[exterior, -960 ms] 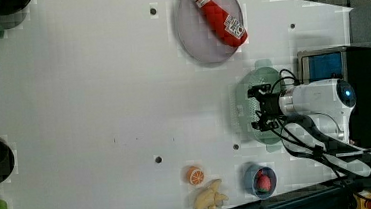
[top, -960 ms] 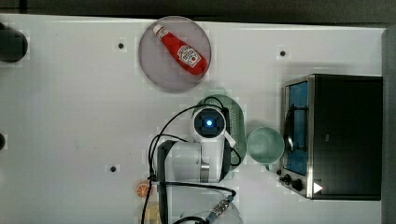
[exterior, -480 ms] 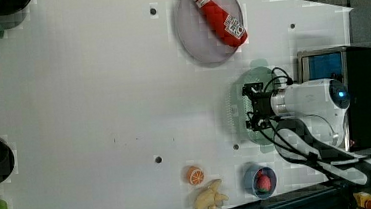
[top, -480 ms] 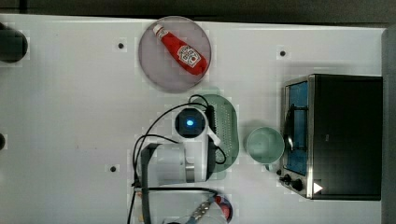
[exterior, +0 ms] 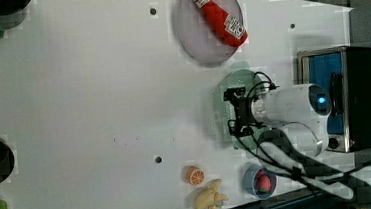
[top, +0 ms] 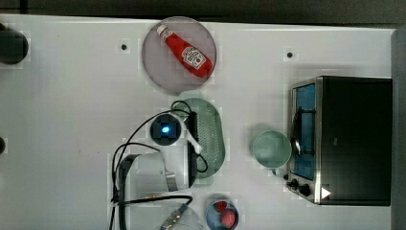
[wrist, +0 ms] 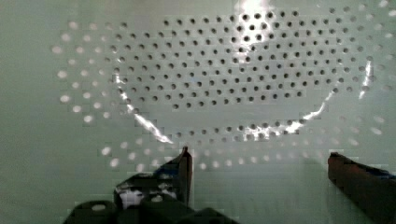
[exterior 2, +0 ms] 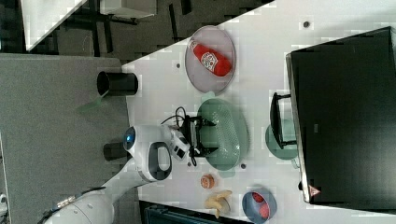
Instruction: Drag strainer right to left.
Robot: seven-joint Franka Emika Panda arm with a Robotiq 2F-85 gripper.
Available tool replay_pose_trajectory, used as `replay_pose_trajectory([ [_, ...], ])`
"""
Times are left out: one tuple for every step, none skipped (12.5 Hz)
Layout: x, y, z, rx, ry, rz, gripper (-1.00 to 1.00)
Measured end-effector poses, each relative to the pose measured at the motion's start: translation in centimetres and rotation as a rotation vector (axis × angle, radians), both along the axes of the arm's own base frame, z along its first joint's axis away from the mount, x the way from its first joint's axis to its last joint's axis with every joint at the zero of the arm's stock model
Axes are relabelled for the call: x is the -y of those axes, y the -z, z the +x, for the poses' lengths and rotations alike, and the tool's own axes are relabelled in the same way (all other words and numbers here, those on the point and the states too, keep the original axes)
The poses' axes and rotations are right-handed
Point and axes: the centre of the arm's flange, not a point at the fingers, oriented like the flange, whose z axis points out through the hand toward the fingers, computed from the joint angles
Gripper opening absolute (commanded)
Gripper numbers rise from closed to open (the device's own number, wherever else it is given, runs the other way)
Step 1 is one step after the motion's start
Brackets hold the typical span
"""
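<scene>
In the top view we find the strainer [top: 209,136] at the frame's centre, the cup [top: 271,149] to its right. In the left view our gripper [exterior: 238,113] sits inside the strainer. In the wrist view its fingers [wrist: 184,170] stand spread wide, gripping nothing. We judge the drag underway; next we push its wall leftward.

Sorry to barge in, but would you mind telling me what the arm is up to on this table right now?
The arm's gripper is down inside the mint-green strainer, fingers spread wide and gripping nothing. In the top view the strainer lies mid-table, just below the plate holding the ketchup bottle, with the green cup and toaster oven to the top view's right.
</scene>
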Motion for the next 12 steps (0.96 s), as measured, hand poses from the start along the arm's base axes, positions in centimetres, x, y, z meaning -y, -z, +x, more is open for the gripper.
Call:
replay_pose_trajectory([
  [-1.1, 0.2, -0.4, -0.002, 0.002, -0.006, 1.00],
  [-2.2, 0.3, -1.0, -0.022, 0.006, -0.010, 1.00],
  [-3.2, 0.4, -1.4, -0.026, 0.005, -0.013, 1.00],
  [-3.9, 0.5, -1.6, -0.029, 0.026, -0.017, 1.00],
  [-4.8, 0.5, -1.9, -0.031, 0.034, -0.016, 1.00],
  [-5.7, 0.5, -2.1, -0.030, 0.048, -0.010, 1.00],
  [-6.9, 0.4, -1.6, -0.020, 0.052, -0.009, 1.00],
  [-8.3, 0.2, -1.1, -0.002, 0.034, -0.004, 1.00],
  [-9.6, -0.2, -1.0, 0.009, 0.030, 0.005, 1.00],
  [-10.8, -0.6, -0.9, 0.016, 0.047, 0.017, 1.00],
  [-12.0, -0.8, -0.9, 0.022, 0.070, 0.040, 1.00],
  [-13.1, -0.9, -0.9, 0.030, 0.062, 0.049, 1.00],
])
